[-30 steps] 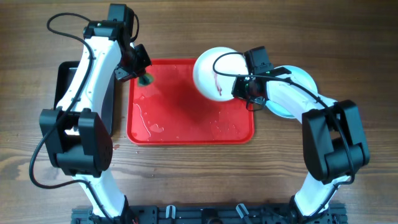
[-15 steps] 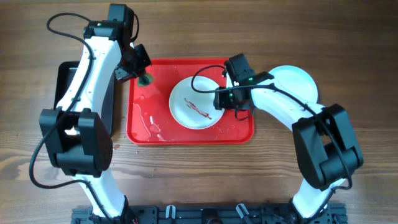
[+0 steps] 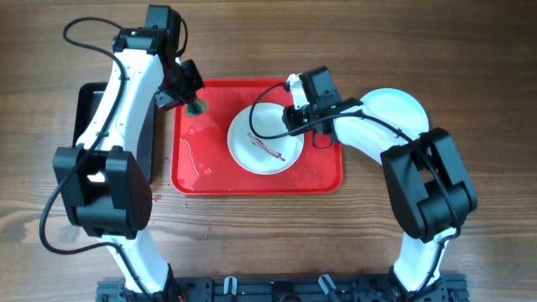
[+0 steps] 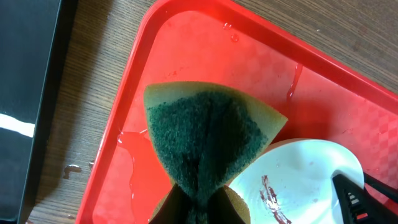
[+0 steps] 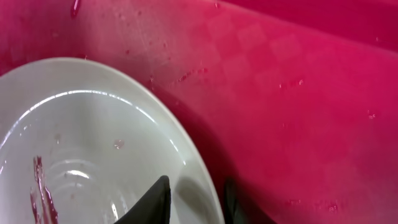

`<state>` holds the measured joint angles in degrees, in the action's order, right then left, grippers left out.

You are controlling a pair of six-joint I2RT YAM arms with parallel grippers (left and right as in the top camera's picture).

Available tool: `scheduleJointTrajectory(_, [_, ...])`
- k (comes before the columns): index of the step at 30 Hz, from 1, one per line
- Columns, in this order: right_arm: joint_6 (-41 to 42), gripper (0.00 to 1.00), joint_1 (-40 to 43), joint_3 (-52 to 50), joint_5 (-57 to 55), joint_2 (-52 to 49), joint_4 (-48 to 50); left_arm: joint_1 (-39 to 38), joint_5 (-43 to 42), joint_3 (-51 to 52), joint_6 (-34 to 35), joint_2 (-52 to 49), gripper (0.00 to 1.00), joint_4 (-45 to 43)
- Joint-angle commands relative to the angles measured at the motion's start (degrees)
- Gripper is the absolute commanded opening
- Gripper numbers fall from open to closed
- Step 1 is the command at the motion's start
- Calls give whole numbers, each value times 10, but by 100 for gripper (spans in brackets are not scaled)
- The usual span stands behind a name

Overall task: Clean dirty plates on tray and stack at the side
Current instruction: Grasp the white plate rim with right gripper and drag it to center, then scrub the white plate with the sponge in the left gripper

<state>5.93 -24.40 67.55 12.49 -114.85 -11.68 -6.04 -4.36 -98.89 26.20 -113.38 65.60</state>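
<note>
A white plate (image 3: 262, 143) with a dark red smear lies on the red tray (image 3: 201, 176). It also shows in the left wrist view (image 4: 311, 168) and the right wrist view (image 5: 81, 137). My right gripper (image 3: 294, 116) is open, its fingers (image 5: 196, 202) either side of the plate's far right rim. My left gripper (image 3: 195, 102) is shut on a green and yellow sponge (image 4: 208, 130), held over the tray's far left corner (image 4: 186, 43), left of the plate. A pale plate (image 3: 398, 109) lies on the table right of the tray; whether another lies under it I cannot tell.
A black tray (image 3: 88, 109) sits left of the red tray, under my left arm, and shows in the left wrist view (image 4: 25, 93). Water puddles (image 3: 205, 172) lie on the red tray's front left. Wooden table all round.
My right gripper carried the white plate from the tray's far right edge down onto the tray. It then shifted along the rim while the plate stayed put. My left arm held still.
</note>
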Motion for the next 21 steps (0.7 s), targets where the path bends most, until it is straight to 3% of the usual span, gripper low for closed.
scheduleJointTrajectory(1, [51, 15, -2, 7, 11, -20, -3, -1, -1, -3, -5, 1, 4, 0])
scheduleJointTrajectory(3, [108, 4, -2, 7, 9, -20, -9, -2, -1, -3, -5, 1, 4, 0])
scheduleJointTrajectory(10, [398, 4, -7, 7, 7, -19, -104, -43, -1, 13, -2, 1, 4, -5])
scheduleJointTrajectory(16, [367, 4, -18, 7, 18, -19, -118, -106, -3, 126, -5, 1, 4, -128])
scheduleJointTrajectory(21, [324, 4, -18, 7, 22, -19, -117, -132, -12, 198, -64, -2, 4, -243])
